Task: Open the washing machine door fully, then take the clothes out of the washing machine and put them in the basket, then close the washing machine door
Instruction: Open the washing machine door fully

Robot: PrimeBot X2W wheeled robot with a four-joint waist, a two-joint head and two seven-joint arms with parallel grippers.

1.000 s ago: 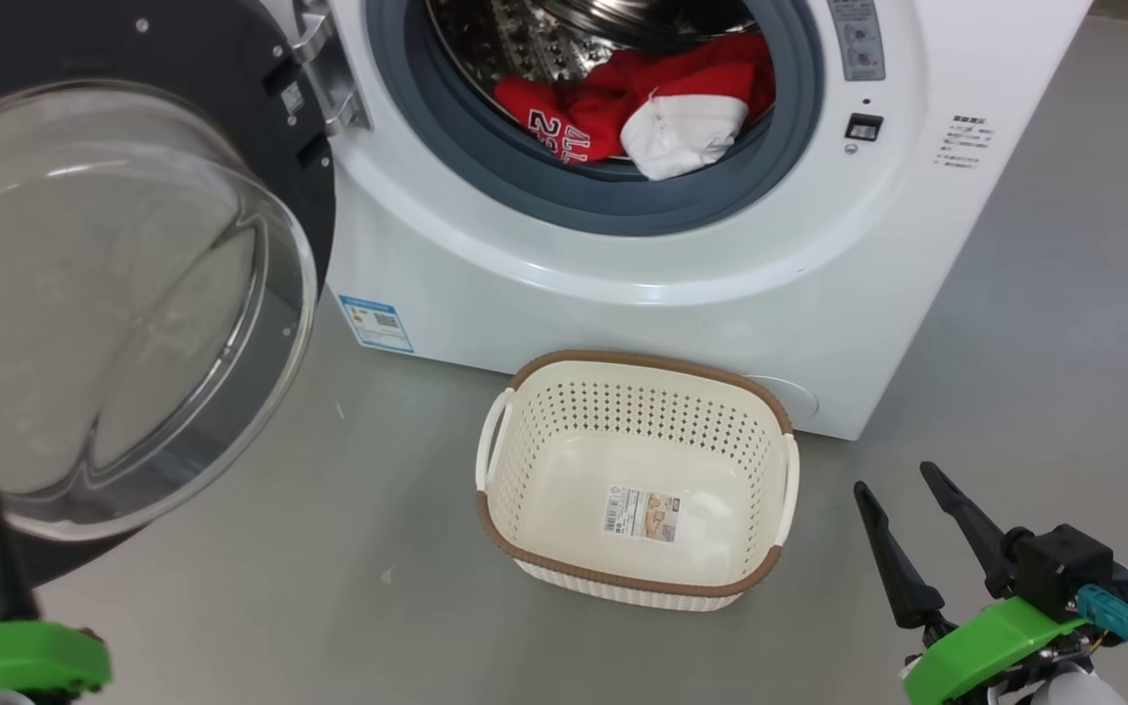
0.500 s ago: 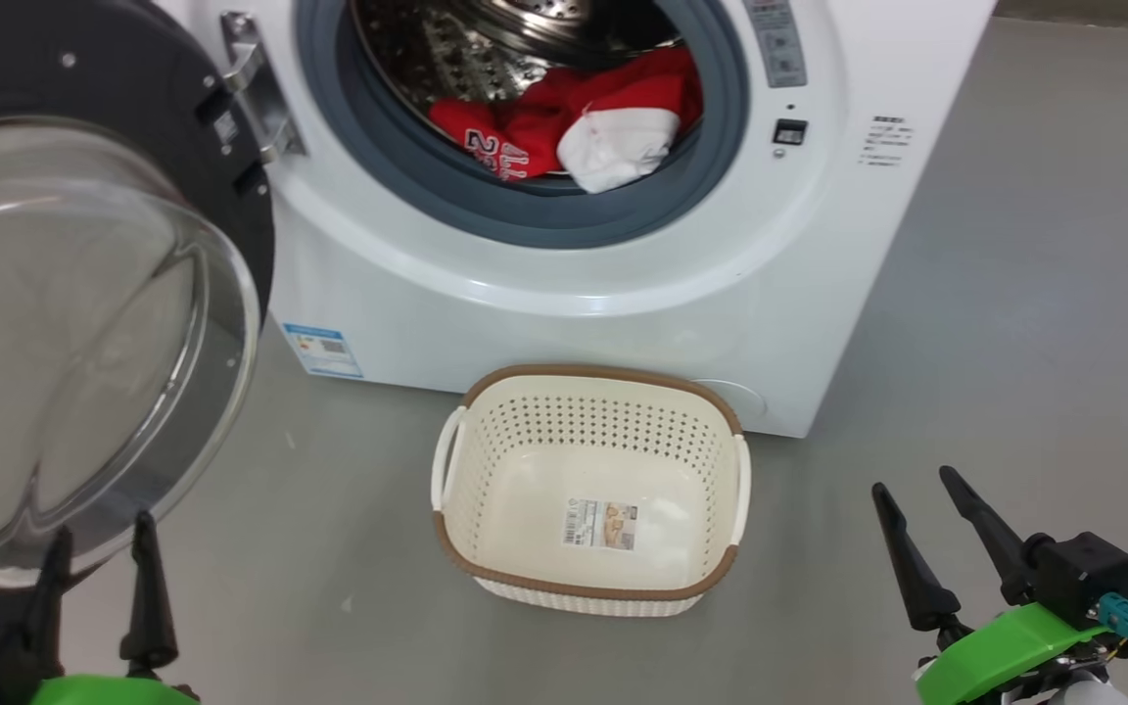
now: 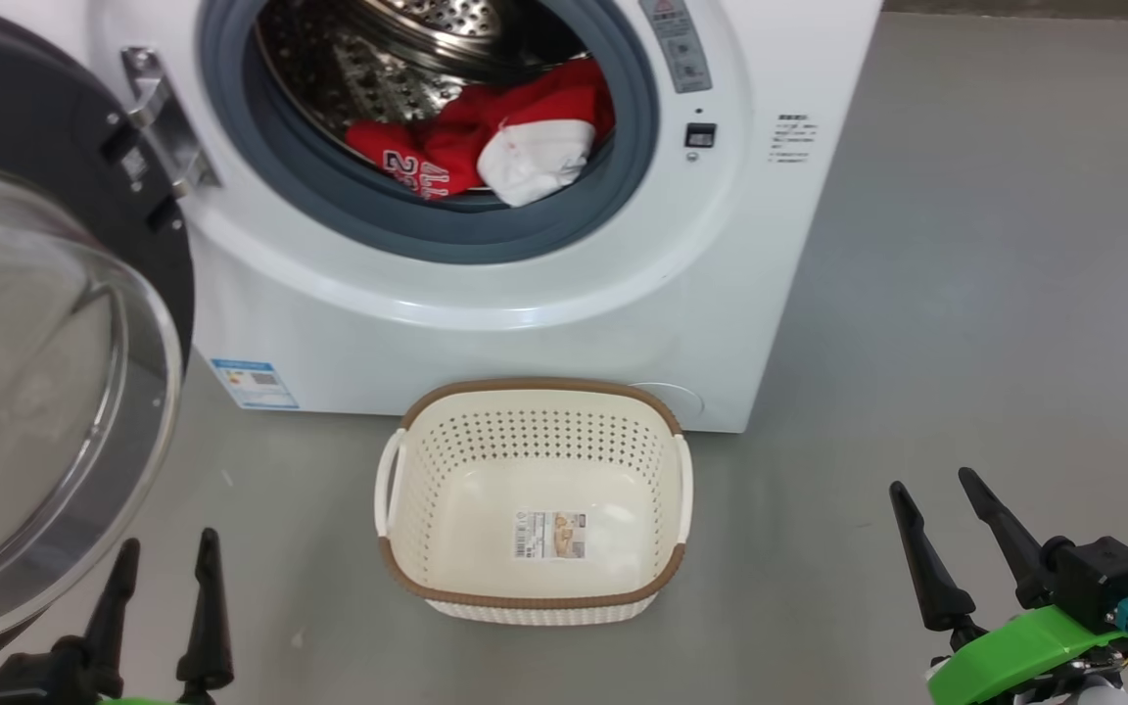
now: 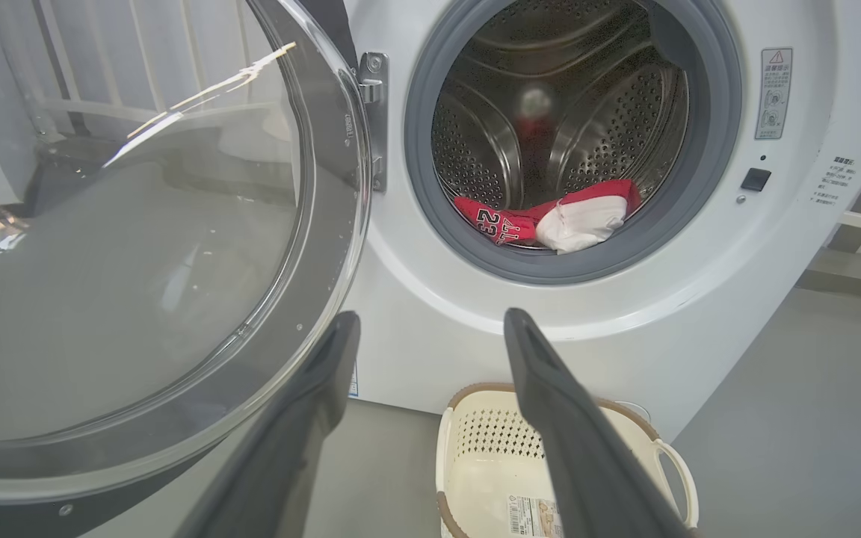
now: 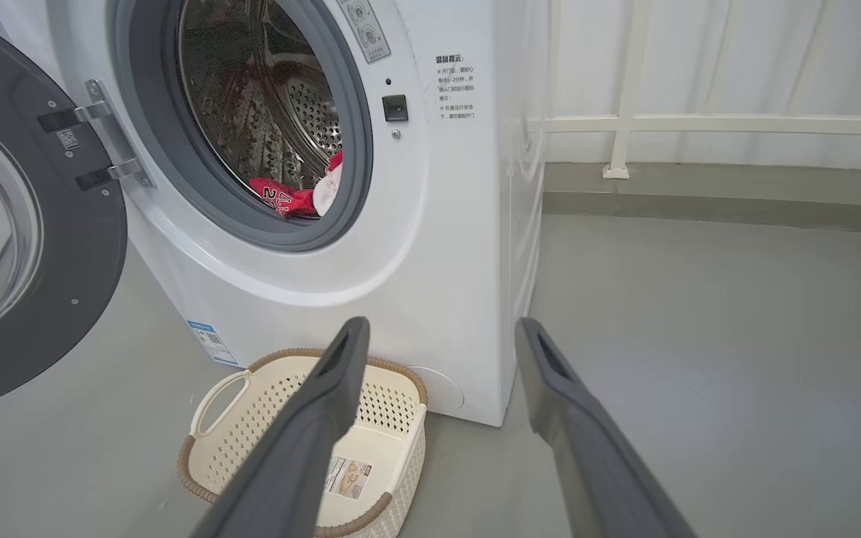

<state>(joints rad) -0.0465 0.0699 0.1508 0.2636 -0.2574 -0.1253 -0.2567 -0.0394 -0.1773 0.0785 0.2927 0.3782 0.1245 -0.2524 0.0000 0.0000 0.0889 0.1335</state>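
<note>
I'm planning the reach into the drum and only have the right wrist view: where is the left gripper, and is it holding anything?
Observer: The left gripper sits low beside the open washing machine door, jaws apart, holding nothing.
Operator: How deep are the clothes?
Observer: The clothes lie at the drum's front lip; behind them the drum looks bare.
Operator: Basket ready?
Observer: The basket holds nothing but a paper label on its bottom.
</note>
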